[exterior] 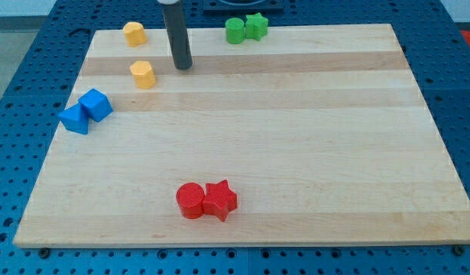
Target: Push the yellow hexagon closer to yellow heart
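Two yellow blocks lie at the view's upper left. The lower one point(143, 74) looks like the yellow hexagon. The upper one point(134, 33), near the board's top edge, looks like the yellow heart. They are apart, the hexagon a short way below the heart. My tip point(183, 66) rests on the board to the right of the hexagon, with a small gap between them. It is below and to the right of the heart.
A blue cube point(95, 104) and a blue triangle point(74, 119) touch at the left edge. Two green blocks point(235, 30) point(256, 26) touch at the top centre. A red cylinder point(191, 201) and a red star point(220, 200) touch at the bottom centre. The wooden board point(311, 137) lies on a blue pegboard.
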